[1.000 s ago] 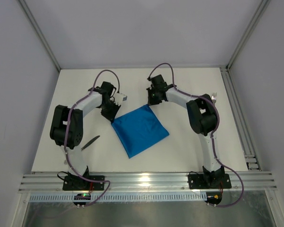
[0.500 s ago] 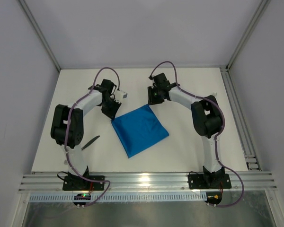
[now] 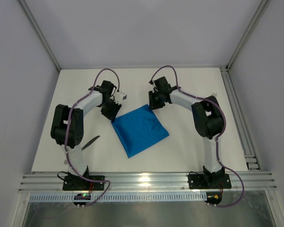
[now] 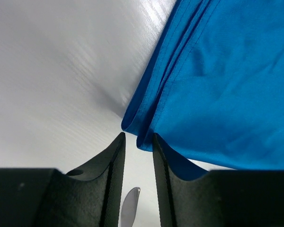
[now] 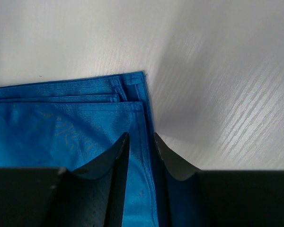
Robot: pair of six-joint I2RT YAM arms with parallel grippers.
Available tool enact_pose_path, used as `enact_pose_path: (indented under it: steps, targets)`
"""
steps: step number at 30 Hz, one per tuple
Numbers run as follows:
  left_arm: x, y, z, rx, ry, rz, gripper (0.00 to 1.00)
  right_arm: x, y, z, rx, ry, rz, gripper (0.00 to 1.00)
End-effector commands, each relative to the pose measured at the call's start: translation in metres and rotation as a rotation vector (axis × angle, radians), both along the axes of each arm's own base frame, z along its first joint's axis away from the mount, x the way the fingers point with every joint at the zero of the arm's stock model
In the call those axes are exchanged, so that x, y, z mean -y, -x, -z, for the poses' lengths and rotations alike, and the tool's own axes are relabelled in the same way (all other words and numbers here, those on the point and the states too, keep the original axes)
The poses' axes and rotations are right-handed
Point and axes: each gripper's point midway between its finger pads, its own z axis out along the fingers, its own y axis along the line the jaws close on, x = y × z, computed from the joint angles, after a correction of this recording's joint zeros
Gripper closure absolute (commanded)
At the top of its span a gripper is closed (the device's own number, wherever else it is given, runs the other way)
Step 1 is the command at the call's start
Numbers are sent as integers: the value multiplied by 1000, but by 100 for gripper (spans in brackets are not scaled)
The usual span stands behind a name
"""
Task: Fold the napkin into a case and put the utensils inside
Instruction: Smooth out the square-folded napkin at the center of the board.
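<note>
The napkin (image 3: 140, 130) lies folded into a flat, layered blue square set cornerwise in the middle of the table (image 3: 189, 142), so it is not yet a narrow case. Its far 2 corners each sit under an arm, which suits a 2-handed fold: each gripper can take 1 corner and carry the edge over evenly. The left gripper (image 4: 138, 137) has its jaws a little apart with nothing between them, and the stacked corner lies just beyond the fingertips. The right gripper (image 5: 141, 137) stands over the cloth's right hem, jaws likewise slightly parted. The cloth beneath looks flat on the table, so I judge it unclamped. The dark knife-like piece (image 3: 91, 142) rests on the table beside the left arm, well apart from the napkin, probably parked there until a pouch exists. The fork I cannot pick out with certainty. No brand, label or readable writing shows on the cloth, arms or table.
</note>
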Motion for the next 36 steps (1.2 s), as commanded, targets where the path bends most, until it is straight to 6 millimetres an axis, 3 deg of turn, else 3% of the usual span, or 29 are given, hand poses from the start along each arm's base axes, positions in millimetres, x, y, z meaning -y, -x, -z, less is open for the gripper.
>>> enact_pose_path:
  steps: [1, 6, 10, 24, 26, 27, 28, 33, 36]
  targets:
    - [-5, 2, 9, -6, -23, -5, 70, -10, -3, -9, 31, -33, -18, 72]
    - [-2, 2, 13, -8, -8, 1, 76, -11, -4, -6, 28, -33, -21, 83]
    - [-1, 2, 13, -10, -2, -1, 78, -16, -1, -5, 3, -55, -45, 78]
    - [2, 1, 11, -7, 13, 4, 79, -32, 6, -14, 43, -87, -106, 76]
    - [2, 1, 11, -6, 13, 4, 79, -34, 7, -12, 41, -82, -108, 72]
    - [2, 1, 12, -9, 12, 6, 79, -32, 7, -9, 36, -71, -102, 64]
    - [2, 0, 11, -5, 13, 3, 79, -30, 6, -7, 36, -60, -93, 61]
    - [3, 1, 10, -6, 17, 5, 79, -28, 3, 4, 59, 31, -80, 59]
    - [3, -1, 9, -2, 18, 3, 79, -21, -4, -1, 123, 124, -56, 57]
